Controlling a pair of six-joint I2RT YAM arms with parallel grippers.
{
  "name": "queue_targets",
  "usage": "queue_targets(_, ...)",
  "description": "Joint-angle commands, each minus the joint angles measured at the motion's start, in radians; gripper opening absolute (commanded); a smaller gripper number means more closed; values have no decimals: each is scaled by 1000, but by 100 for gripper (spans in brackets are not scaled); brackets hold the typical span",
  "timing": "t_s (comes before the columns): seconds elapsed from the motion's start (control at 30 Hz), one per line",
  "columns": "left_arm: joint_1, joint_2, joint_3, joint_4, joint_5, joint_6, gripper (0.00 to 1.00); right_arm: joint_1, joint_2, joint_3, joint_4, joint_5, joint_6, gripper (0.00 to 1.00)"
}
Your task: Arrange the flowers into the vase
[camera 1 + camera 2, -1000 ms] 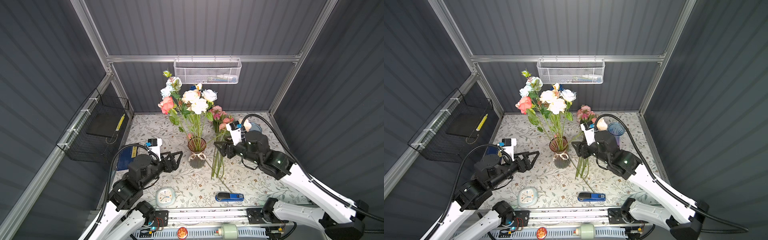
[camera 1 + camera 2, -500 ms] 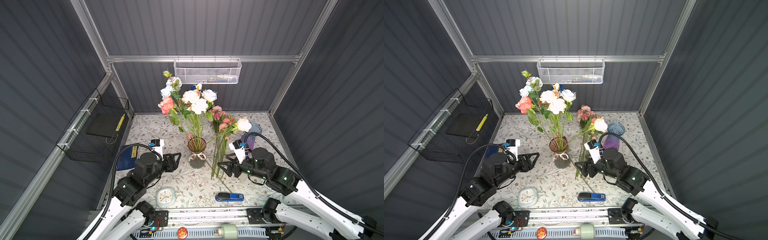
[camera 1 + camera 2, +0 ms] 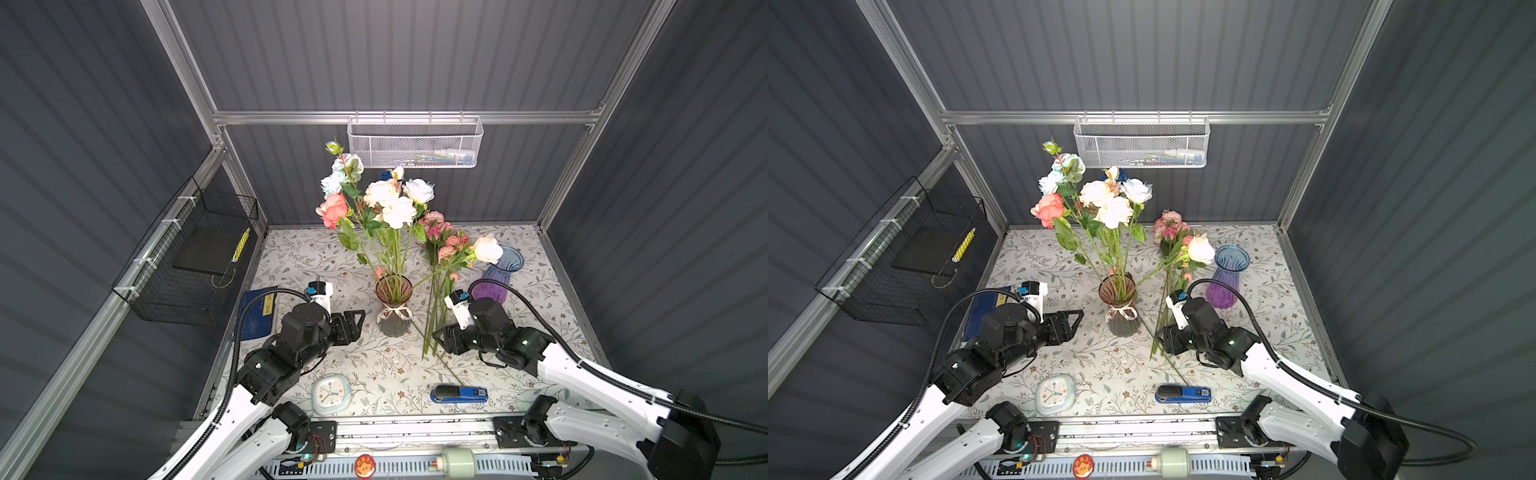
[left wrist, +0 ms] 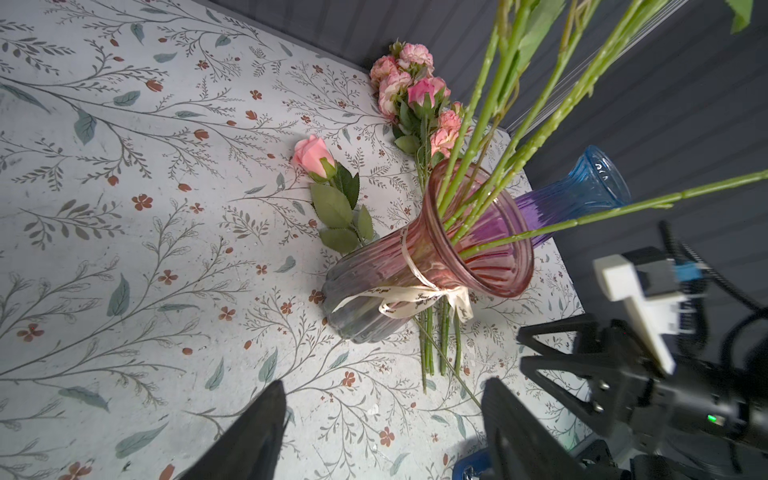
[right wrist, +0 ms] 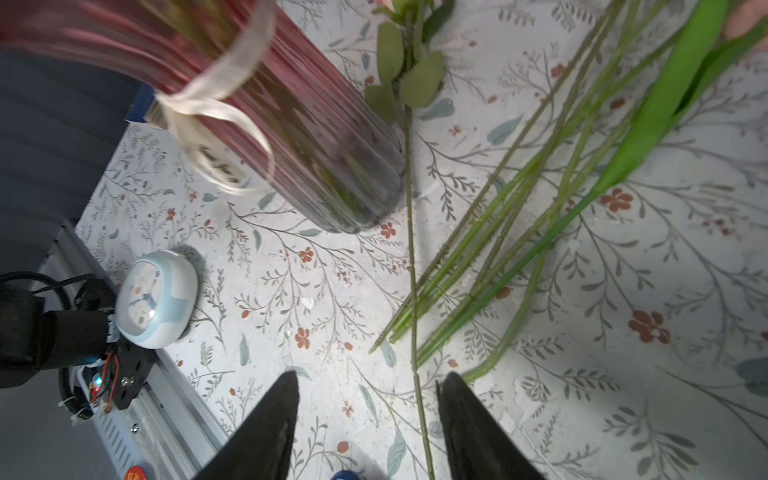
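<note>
**Desk:** Report the position of the flowers.

**Operator:** I read two groups. Most flowers stand in the pink ribboned vase at the middle of the table. One cream rose leans far out of it to the right. The loose stems lie flat just beside the vase, blooms at the far end and cut ends at the near end. A single pink rose lies behind the vase, and its thin stem runs past the vase base.

**Desk:** Gripper state?

**Operator:** My right gripper sits low by the cut ends, jaws partly spread, holding nothing. The thin stem runs between its fingertips in the wrist view, but I cannot tell whether it is at jaw height. My left gripper faces the vase from the other side, jaws wide and empty.

**Desk:** Handling notes?

**Operator:** I judge the stems light, thin and springy, and top-heavy once lifted.
- Take hold on bare stem above the cut end, clear of leaves and never on a bloom.
- The stems lie touching, so one closure may catch several.
- The vase looks like glass and is loaded high, so I avoid side contact or steady it with the left.
</note>
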Motion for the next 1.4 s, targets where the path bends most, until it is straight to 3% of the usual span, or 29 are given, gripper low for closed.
queue_targets(0.0, -4, -19, -5, -30, -10, -6, 77, -23, 111, -10, 50, -69, -15, 57)
queue_targets(0.2, -4, -20, -9, -34, -2, -13, 78, -43, 306, 12, 115, -98, -52, 51)
queue_targets(0.4, -4, -27, -10, -47, -14, -13, 78, -52, 396, 43, 137, -141, -67, 45)
queue_targets(0.57, -4, -23, -11, -45, -15, -13, 78, -52, 403, 44, 136, -127, -68, 43)
queue_targets(0.83, -4, -12, -18, -34, -3, -20, 78, -48, 292, 19, 105, -77, -73, 47)
queue_targets(1.07, -4, -4, -22, -28, -1, -23, 78, -17, 380, 64, 98, -89, -94, 45)
queue_targets(1.37, -4, -15, -18, -54, -22, -19, 79, -9, 440, 101, 77, -73, -108, 29)
